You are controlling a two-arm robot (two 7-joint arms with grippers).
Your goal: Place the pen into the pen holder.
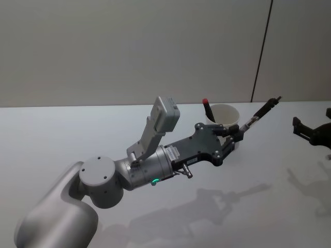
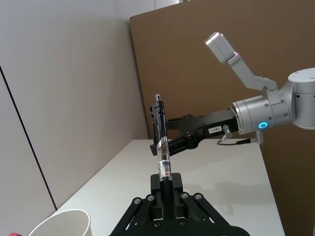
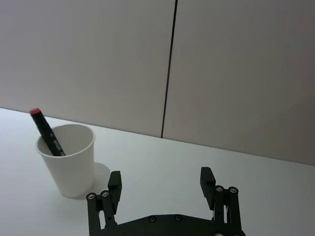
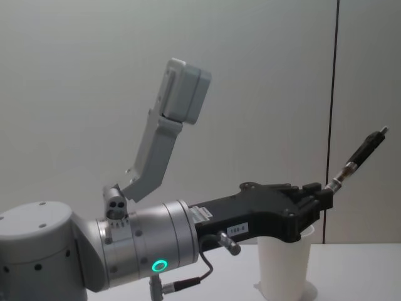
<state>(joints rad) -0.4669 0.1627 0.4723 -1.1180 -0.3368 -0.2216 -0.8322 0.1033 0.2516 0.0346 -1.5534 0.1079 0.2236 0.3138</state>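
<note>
The pen holder (image 1: 223, 114) is a plain white paper cup at the table's back middle. The pen (image 1: 207, 110), black with a red end, stands tilted inside it, as the right wrist view shows (image 3: 47, 130). My left gripper (image 1: 242, 130) hovers just right of the cup's rim. It is shut on a second pen (image 1: 261, 113) with a black cap and a clear barrel, which slants up and to the right (image 4: 360, 157). My right gripper (image 3: 161, 177) is open and holds nothing, off to the right (image 1: 309, 132).
The white table (image 1: 62, 134) runs back to a pale wall. A dark vertical seam (image 1: 261, 51) in the wall rises behind the cup. A brown board (image 2: 206, 64) stands behind the right arm (image 2: 266, 115) in the left wrist view.
</note>
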